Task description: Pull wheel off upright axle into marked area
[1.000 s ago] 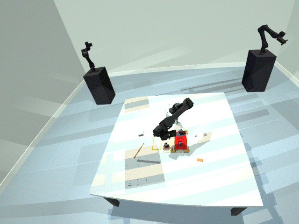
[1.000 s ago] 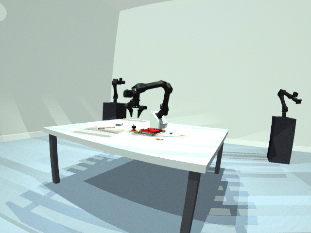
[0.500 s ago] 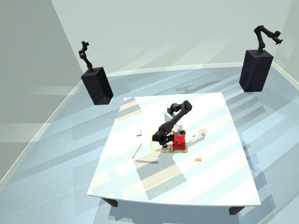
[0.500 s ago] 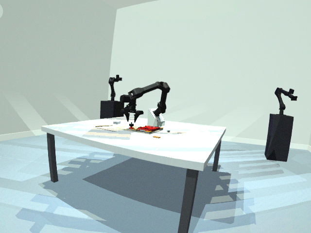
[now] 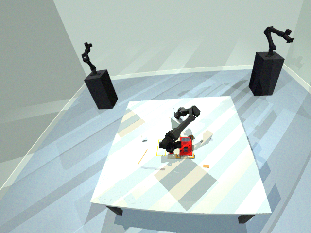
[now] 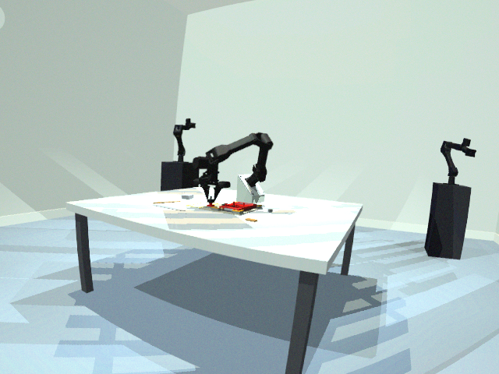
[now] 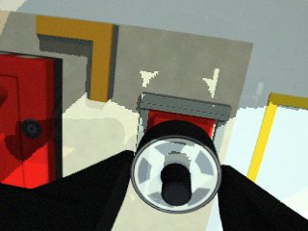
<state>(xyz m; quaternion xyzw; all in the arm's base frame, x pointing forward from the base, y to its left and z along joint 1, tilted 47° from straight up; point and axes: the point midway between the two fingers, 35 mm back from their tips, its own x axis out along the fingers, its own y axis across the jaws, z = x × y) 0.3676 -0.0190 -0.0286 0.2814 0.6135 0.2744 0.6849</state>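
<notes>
In the wrist view, the red case lay left of the wheel, with an orange corner bracket between them, set farther up the view. The wheel sat around the dark axle, directly between the fingertips of the gripper, which appeared closed on its rim from both sides. The axle's upright line probably called for a straight lift. Right of the wheel, near but apart, lay the yellow-outlined area; no wheel showed inside its visible part.
</notes>
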